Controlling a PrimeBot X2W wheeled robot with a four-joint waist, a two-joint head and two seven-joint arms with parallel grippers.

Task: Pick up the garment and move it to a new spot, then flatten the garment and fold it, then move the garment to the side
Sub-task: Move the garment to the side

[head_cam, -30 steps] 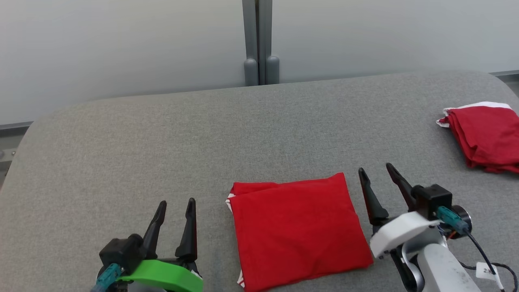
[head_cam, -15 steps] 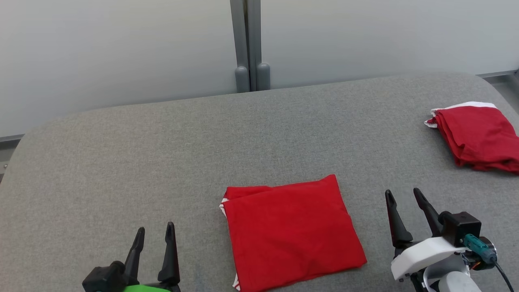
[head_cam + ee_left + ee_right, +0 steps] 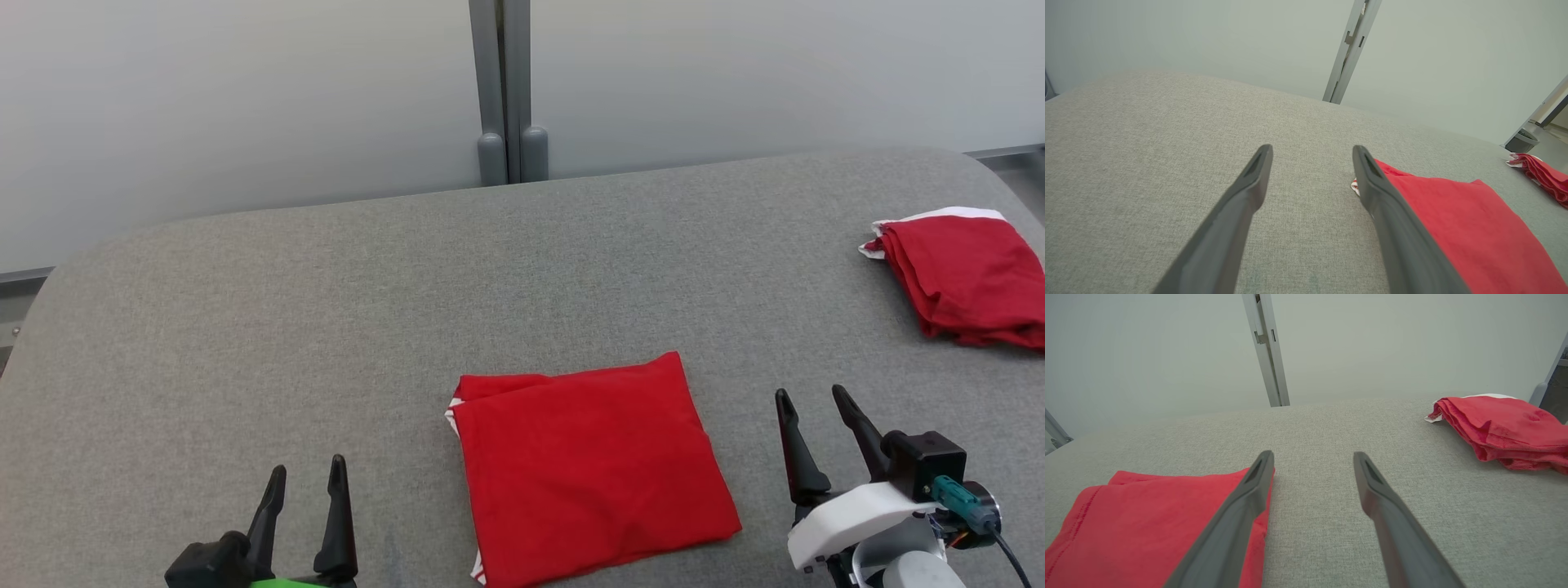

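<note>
A red garment (image 3: 592,469) lies folded into a flat rectangle on the grey table (image 3: 326,310), near its front edge at the middle. In the left wrist view the garment (image 3: 1461,228) lies to the right of my fingers, in the right wrist view the garment (image 3: 1147,526) lies to their left. My left gripper (image 3: 309,472) stands open at the lower left, apart from the cloth. My right gripper (image 3: 812,394) stands open at the lower right, just right of the cloth's edge. Both hold nothing.
A second folded red garment with a white edge (image 3: 963,273) lies at the table's right end, also seen as a red pile (image 3: 1502,430). A grey post (image 3: 506,90) stands against the pale wall behind the table.
Both grippers have drawn back toward the front edge, away from the folded garment; the right one also shifted rightward. The camera view shifted slightly. The garment stays flat.
</note>
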